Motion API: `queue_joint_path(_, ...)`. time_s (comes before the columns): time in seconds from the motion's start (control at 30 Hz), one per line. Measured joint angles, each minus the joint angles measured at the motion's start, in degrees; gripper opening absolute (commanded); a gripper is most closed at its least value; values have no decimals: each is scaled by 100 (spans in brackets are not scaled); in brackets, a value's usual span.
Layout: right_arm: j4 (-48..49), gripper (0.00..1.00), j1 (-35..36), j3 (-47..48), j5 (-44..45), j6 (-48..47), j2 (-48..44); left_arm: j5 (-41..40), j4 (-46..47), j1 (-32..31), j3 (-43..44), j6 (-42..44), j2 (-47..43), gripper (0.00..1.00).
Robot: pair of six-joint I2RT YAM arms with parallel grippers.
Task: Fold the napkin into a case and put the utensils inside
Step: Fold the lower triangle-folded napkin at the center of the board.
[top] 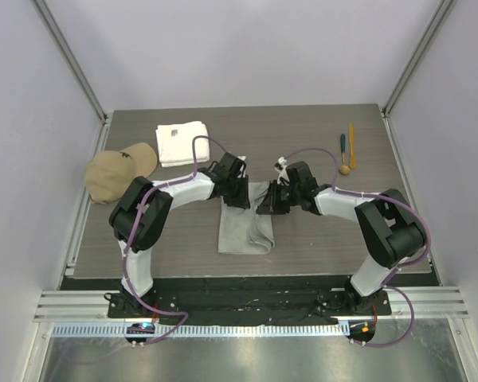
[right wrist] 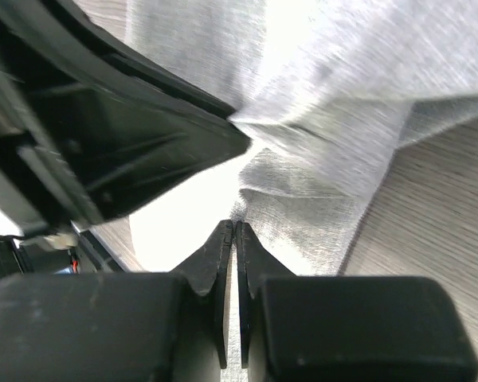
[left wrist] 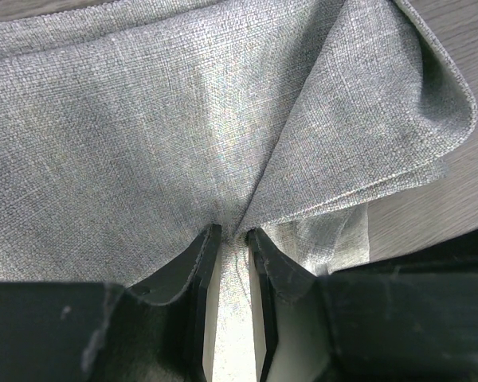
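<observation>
The light-grey napkin (top: 243, 231) lies partly folded at the middle of the table, its upper end lifted between both grippers. My left gripper (top: 240, 197) presses into the cloth from the left. In the left wrist view a ridge of napkin (left wrist: 143, 143) runs into the narrow gap between the tips of that gripper (left wrist: 233, 235). My right gripper (top: 269, 205) meets it from the right. Its jaws (right wrist: 236, 227) are almost together, with an edge of the napkin (right wrist: 342, 119) at the tips. The utensils lie at the back right: a teal-handled (top: 342, 145) wooden spoon and an orange stick (top: 352, 143).
A folded white towel (top: 182, 143) lies at the back left, with a tan cap (top: 118, 171) beside it at the table's left edge. The left gripper's black body (right wrist: 119, 135) fills the upper left of the right wrist view, close to the right fingers.
</observation>
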Motion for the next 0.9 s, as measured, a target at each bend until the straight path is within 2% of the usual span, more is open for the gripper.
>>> queue_joint_path(0.3, 922, 1, -11, -310, -509, 352, 586, 4, 68, 7, -66, -120, -42, 24)
queue_joint_path(0.57, 1578, 1, 37, -319, -678, 811, 754, 22, 173, 17, -149, -170, -72, 24)
queue_joint_path(0.77, 1650, 1, 70, -275, -688, 857, 841, 22, 192, 26, -168, -232, -85, 24)
queue_joint_path(0.9, 1740, 1, 81, -271, -726, 879, 1093, 20, 188, 26, -168, -236, -96, 27)
